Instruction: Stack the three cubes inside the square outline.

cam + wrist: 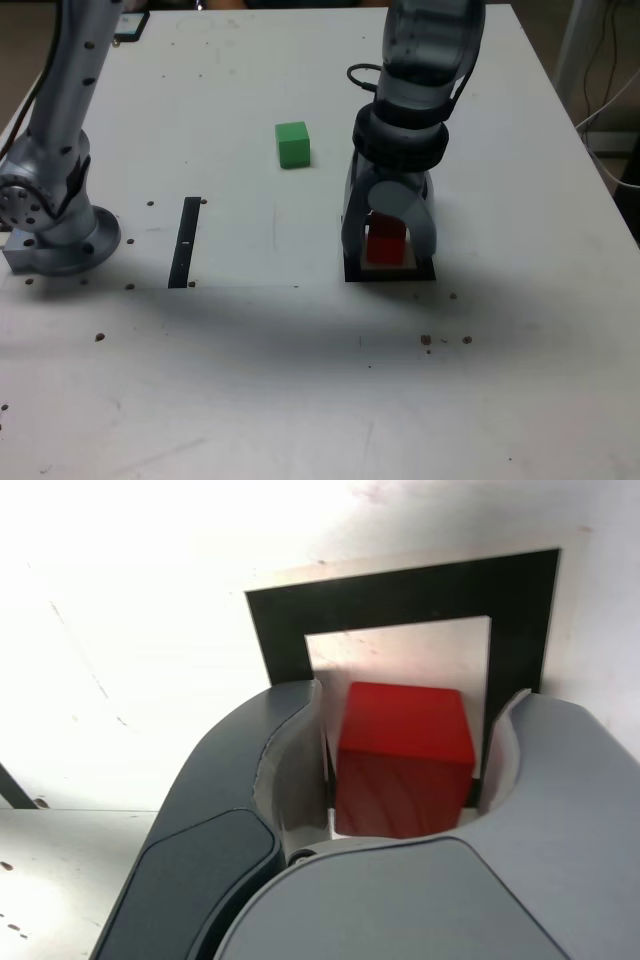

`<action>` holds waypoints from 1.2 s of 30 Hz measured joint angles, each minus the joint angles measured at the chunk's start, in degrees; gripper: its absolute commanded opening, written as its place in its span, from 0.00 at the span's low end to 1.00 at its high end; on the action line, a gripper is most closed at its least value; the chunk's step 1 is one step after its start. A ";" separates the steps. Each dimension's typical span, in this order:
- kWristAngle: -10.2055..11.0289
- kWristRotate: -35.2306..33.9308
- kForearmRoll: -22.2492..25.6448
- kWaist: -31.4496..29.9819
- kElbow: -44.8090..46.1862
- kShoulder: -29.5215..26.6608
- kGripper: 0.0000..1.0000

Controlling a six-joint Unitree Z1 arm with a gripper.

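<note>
One red block is found inside the square outline, within its pale centre, as seen in the wrist view. The end effector is positioned low over it, one finger to either side; gaps are seen between the block and both fingers in the wrist view, so the end effector is judged released, with nothing gripped. Placement of this first block is assessed as done, subject to the fingers being withdrawn without the block being nudged. No second block is seen on top of it, and stacking is therefore judged to be at its earliest stage. A green block is noted on the table, well apart from the outline, beyond the upper end of the black strip and to its right in the exterior view; it remains to be stacked. A third block cannot be located in either view; whether it is hidden behind the arm cannot be determined. Completion is put at roughly one block of three. No brands, labels or legible writing are found on the blocks, the outline, the arm or the table.
</note>
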 measured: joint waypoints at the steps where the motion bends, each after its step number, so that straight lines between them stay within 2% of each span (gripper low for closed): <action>1: 0.17 0.01 0.00 0.05 0.37 -0.34 0.99; 9: 2.76 0.08 0.37 1.31 2.17 -6.44 0.99; 15: 3.98 2.64 2.80 7.87 1.95 -10.62 1.00; 20: 4.57 8.46 4.42 15.38 -1.88 -10.37 1.00; 25: 4.92 13.06 7.20 22.12 -9.18 -7.68 0.99; 30: 4.47 16.85 8.94 26.39 -13.84 -3.78 0.99; 36: 4.60 19.44 9.00 29.35 -15.39 -0.39 0.94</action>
